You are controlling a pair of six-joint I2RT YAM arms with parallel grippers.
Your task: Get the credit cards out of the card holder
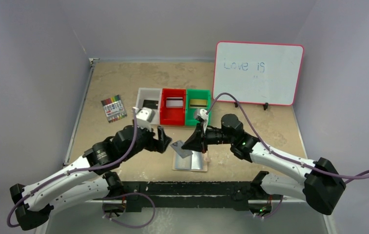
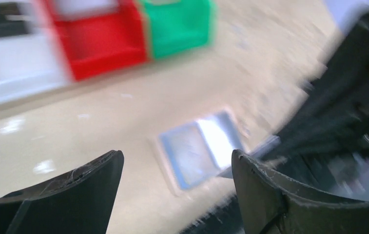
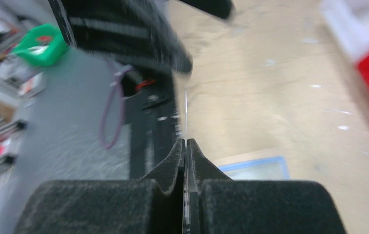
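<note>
right gripper [image 1: 188, 144]: clamped on thin silver-grey card [image 1: 181, 148], well above the holder
left gripper [image 1: 166, 140]: jaws spread, holding nothing, just left of that card
card holder [image 1: 195, 163]: small open bifold, pale blue-silvery inside, flat at near table edge
right wrist only: card edge-on, a thin line [image 3: 185, 109]
both wrists: blurred, holder's blue edging [image 2: 197, 151]
top only: red-rimmed whiteboard [image 1: 258, 73], far right, reads "Love is"

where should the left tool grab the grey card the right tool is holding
Probably its free left end, coming from the left, one finger over and one under. The grey card is thin, tilted nearly face-up above the card holder, its right end clamped in the right tool.
</note>
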